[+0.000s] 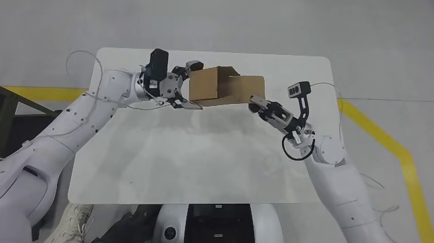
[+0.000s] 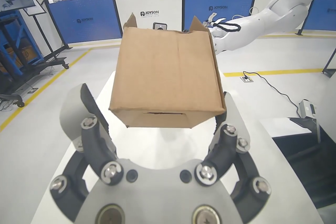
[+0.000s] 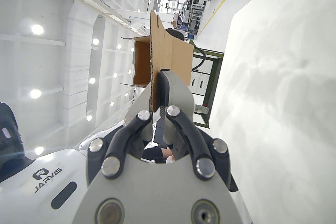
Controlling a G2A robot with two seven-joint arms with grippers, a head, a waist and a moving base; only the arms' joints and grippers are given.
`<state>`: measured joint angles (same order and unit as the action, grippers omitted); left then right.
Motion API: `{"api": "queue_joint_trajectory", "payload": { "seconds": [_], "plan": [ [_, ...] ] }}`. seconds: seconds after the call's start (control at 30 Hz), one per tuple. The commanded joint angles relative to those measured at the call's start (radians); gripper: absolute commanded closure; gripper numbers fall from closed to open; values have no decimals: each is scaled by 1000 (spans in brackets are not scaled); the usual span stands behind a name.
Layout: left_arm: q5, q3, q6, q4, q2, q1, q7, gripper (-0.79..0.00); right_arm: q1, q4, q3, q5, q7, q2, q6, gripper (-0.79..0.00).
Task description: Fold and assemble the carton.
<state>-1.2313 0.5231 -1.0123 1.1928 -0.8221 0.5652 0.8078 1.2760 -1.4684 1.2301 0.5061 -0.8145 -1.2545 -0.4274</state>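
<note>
While the right gripper (image 1: 258, 102) is pinching one of its flaps, the brown corrugated cardboard carton (image 1: 218, 85) is hanging clear of the white round-cornered table (image 1: 203, 165). In the top view it is sitting toward 12 o'clock from the table's middle.

In the left wrist view the carton (image 2: 168, 72) is turning a closed panel with a narrow slot toward the camera, and two flaps are sticking up at its far end. In the right wrist view the carton (image 3: 173, 57) is showing its hollow inside. There the right gripper (image 3: 157, 78) is clamping its fingers (image 3: 170, 88) tight on the flap's corrugated edge. This gripper is meeting the carton at the carton's 4 o'clock in the top view.

At the carton's 9 o'clock the left gripper (image 1: 187, 87) is waiting, spread wide. In its own view the left gripper (image 2: 157, 101) is straddling the carton's near end, one of its fingers (image 2: 89, 104) standing apart from the cardboard. The other is lying just beside a lower corner; I cannot tell whether it is touching.

Off the table's 9 o'clock side a yellow floor line (image 1: 47, 92) is running. Blue partition panels (image 2: 236, 22) are standing behind the carton.
</note>
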Motion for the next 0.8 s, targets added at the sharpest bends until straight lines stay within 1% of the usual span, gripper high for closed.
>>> {"api": "queue_joint_trajectory", "payload": {
  "seconds": [0.0,0.23,0.5,0.6,0.77],
  "plan": [
    [15,-10,0,-5,-2,-4,0,-785,-5,7,-6,7,-4,-1,-5,0],
    [54,-41,0,-17,-5,-16,0,-785,-13,20,-20,38,-3,-6,-25,0],
    [91,-75,0,-28,-2,-26,0,-785,-14,20,-29,42,5,-8,-37,0],
    [106,-86,0,-28,1,-31,0,-662,-14,20,-30,46,6,-8,-39,0],
    [125,-105,0,-25,5,-40,0,-573,-20,24,-35,52,8,-10,-36,0]
  ]
}}
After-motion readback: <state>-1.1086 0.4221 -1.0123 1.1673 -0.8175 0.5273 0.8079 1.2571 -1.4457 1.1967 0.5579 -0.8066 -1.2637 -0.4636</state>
